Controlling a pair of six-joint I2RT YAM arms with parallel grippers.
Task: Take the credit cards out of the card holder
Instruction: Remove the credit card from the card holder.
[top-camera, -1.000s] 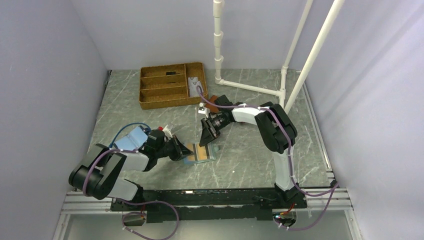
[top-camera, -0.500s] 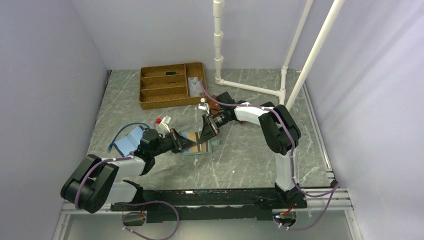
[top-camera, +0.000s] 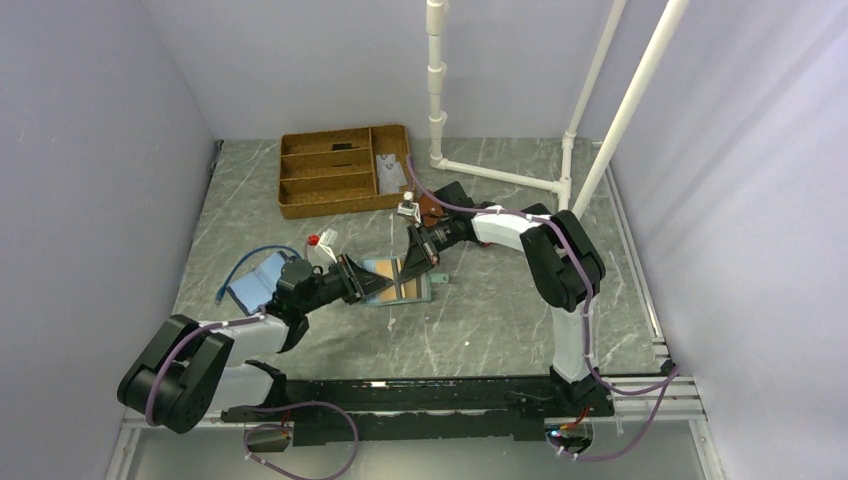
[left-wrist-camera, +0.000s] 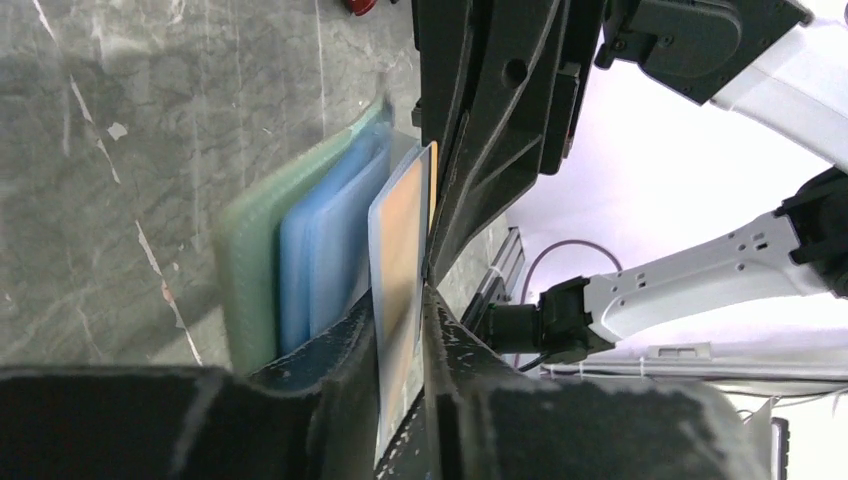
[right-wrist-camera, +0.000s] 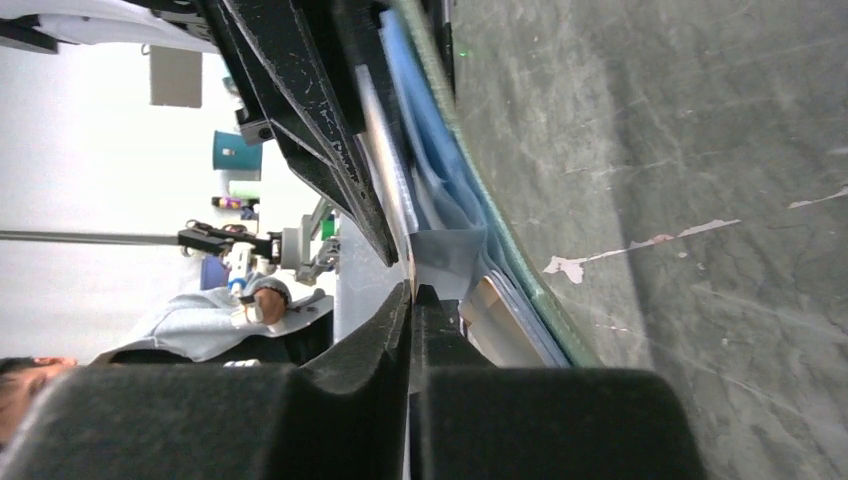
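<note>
The light blue card holder (top-camera: 398, 284) lies open on the table between both grippers. Its greenish edge (left-wrist-camera: 248, 270) and blue leaves (left-wrist-camera: 320, 245) show in the left wrist view. My left gripper (top-camera: 362, 284) (left-wrist-camera: 402, 330) is shut on a blue-rimmed inner leaf with the tan card (left-wrist-camera: 400, 250) in it. My right gripper (top-camera: 414, 262) (right-wrist-camera: 411, 292) is shut on a thin tan edge at the far end of that card. The holder (right-wrist-camera: 432, 140) sits at the right gripper's pads. Whitish cards (right-wrist-camera: 500, 322) sit in its pocket.
A wicker divider tray (top-camera: 345, 170) stands at the back. A flat light blue piece with a blue cable (top-camera: 255, 277) lies behind the left arm. A small red item (top-camera: 316, 241) and a brown wallet (top-camera: 430, 206) lie nearby. White pipes (top-camera: 500, 176) cross the back right.
Both grippers and the holder have shifted away from the arm bases, towards the back. The left arm has stretched forward. Both stay shut close together near the holder's middle.
</note>
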